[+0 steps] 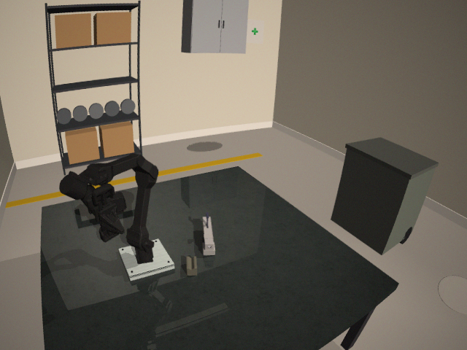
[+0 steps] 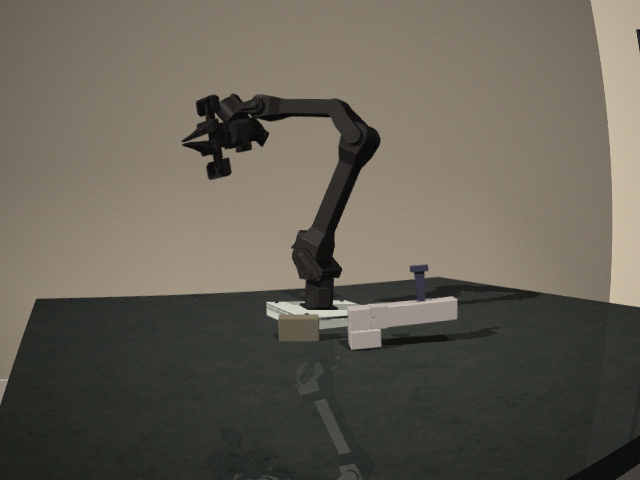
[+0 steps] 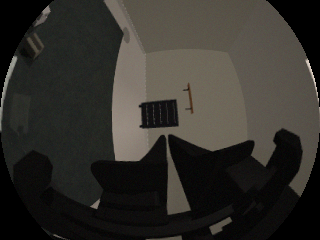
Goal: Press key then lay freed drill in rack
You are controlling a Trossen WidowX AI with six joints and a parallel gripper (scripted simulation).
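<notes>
A long pale pink housing [image 1: 208, 237] [image 2: 436, 311] lies level, with a thicker block at its near end; part of it shows in the wrist view [image 3: 41, 17]. A purple T-shaped key [image 1: 207, 216] [image 2: 419, 285] stands upright out of its top near the far end. No separate drill can be made out. The rack, a small tan grooved block [image 1: 191, 266] [image 2: 298, 328] [image 3: 33, 46], sits between the housing and the arm's base. My gripper [image 1: 120, 230] [image 2: 183, 142] [image 3: 166, 138] is shut with nothing between its fingertips. It is high above the table, on the far side of the base from the housing.
The arm stands on a white base plate [image 1: 163, 257] [image 2: 279, 310] on the dark table [image 1: 301, 271] [image 2: 155, 403] [image 3: 75, 75]. A shelf unit [image 1: 95, 83] and a grey cabinet [image 1: 365, 192] stand on the floor beyond the table's edges.
</notes>
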